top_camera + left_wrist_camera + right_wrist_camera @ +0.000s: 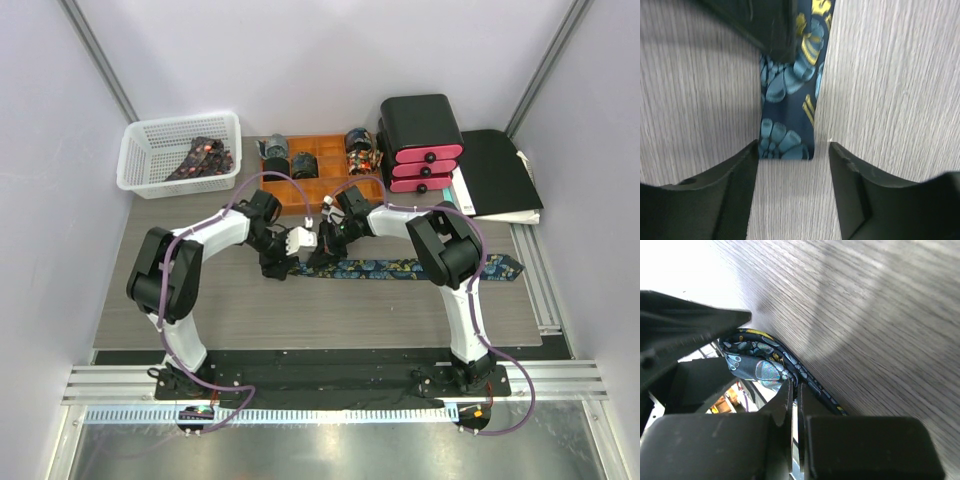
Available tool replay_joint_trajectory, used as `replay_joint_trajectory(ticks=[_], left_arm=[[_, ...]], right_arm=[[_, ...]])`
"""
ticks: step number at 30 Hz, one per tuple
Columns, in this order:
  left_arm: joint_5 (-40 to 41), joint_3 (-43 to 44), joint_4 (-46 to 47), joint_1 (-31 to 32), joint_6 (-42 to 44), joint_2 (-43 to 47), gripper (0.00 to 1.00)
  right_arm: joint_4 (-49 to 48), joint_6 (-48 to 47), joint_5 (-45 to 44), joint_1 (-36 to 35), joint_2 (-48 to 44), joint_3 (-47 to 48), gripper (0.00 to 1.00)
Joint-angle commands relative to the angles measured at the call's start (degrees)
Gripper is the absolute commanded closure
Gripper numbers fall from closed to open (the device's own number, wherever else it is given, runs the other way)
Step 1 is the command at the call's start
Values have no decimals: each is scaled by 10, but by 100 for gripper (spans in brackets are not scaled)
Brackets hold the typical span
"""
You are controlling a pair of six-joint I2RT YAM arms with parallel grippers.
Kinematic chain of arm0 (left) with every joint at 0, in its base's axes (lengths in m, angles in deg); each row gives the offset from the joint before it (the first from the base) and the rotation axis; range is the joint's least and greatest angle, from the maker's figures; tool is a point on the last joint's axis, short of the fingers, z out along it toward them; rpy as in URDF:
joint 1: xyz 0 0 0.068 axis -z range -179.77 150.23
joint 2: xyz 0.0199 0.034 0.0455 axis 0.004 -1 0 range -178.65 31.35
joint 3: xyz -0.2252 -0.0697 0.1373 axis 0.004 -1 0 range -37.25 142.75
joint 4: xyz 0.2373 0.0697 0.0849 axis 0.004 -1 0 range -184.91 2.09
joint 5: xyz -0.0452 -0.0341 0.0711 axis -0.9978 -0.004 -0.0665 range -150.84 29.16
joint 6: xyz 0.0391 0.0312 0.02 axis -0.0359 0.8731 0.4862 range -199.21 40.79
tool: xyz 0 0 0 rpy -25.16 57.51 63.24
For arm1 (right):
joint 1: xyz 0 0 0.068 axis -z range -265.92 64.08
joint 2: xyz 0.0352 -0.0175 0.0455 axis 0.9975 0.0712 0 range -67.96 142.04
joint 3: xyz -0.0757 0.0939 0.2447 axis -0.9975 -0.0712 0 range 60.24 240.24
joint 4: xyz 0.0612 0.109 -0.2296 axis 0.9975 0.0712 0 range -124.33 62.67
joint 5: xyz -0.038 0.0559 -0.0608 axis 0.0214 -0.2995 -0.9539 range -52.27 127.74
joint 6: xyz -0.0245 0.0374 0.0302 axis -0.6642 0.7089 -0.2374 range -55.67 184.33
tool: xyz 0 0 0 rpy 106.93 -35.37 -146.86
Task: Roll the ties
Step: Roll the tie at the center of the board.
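Note:
A dark navy tie with a teal and gold pattern (400,269) lies flat across the table, its wide pointed end at the right. Its left end is folded back. My right gripper (320,260) is shut on the tie near that fold; the right wrist view shows the jaws (795,388) pinching the fabric (757,367). My left gripper (280,266) is open and low over the table. In the left wrist view its fingers (745,165) straddle the folded end of the tie (787,142) without touching it.
An orange tray (300,190) at the back holds several rolled ties. A white basket (140,160) at the back left holds loose ties. A black and red drawer box (420,140) and a black folder (500,170) stand at the back right.

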Motion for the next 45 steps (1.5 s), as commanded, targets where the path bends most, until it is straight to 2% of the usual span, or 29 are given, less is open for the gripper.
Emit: replay_joint_trajectory(ticks=[1, 10, 14, 19, 26, 30, 37, 39, 40, 41, 43, 44, 45], left_arm=[[-15, 24, -1, 14, -6, -1, 49], [-29, 45, 22, 57, -58, 14, 63], [-27, 52, 34, 74, -74, -1, 64], [29, 69, 55, 102, -115, -39, 64], [71, 105, 22, 117, -140, -78, 66], [95, 102, 0, 118, -145, -90, 70], [102, 39, 7, 118, -151, -77, 73], [102, 31, 12, 118, -153, -75, 73], [102, 28, 13, 118, -151, -73, 73], [102, 27, 14, 118, -151, -75, 73], [101, 29, 14, 118, -149, -74, 74], [101, 29, 14, 117, -149, -77, 73], [102, 29, 15, 117, -148, -77, 74]], right_arm=[[2, -18, -44, 0, 19, 7, 99], [-9, -6, -43, -7, 24, 8, 99], [-10, -2, -42, -7, 25, 8, 99], [-21, 11, -31, -7, 21, 6, 99], [-85, 62, 17, -6, 4, -14, 99], [-105, 86, 39, -1, -12, -22, 93], [-132, 126, 73, 25, -25, -28, 81], [-198, 157, 86, 40, -34, -47, 76], [-234, 216, 94, 45, -40, -76, 74], [-334, 249, 96, 52, -49, -94, 72], [-444, 354, 79, 70, -69, -142, 64], [-503, 374, 72, 74, -71, -148, 61], [-514, 382, 70, 78, -73, -148, 59]])
